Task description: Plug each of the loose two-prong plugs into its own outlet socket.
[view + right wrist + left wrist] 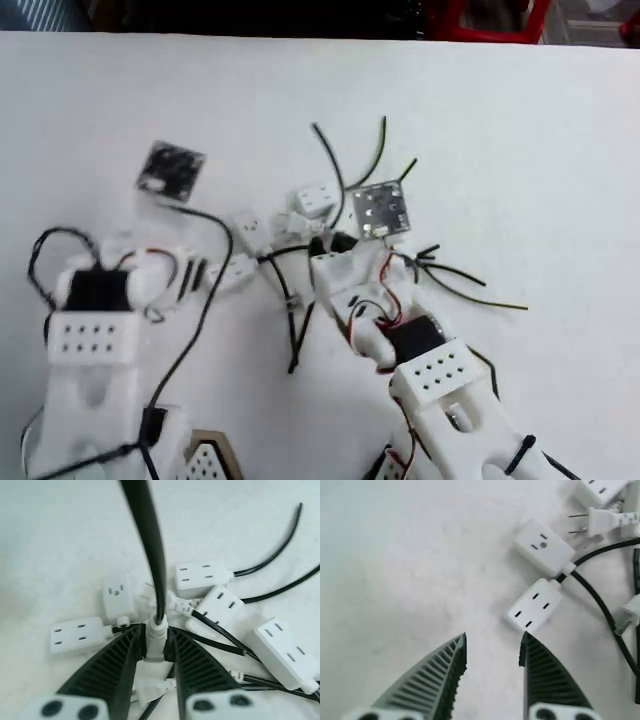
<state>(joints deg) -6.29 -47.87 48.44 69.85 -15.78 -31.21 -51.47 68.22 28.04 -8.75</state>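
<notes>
Now right jaws pinch a white plug [155,641].

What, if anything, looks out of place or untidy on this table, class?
The outlet sockets lie jumbled mid-table with black cords crossing among them. One two-prong plug lies loose, prongs bare. The right gripper is shut on a white plug whose cord stands up instead of lying flat.
</notes>
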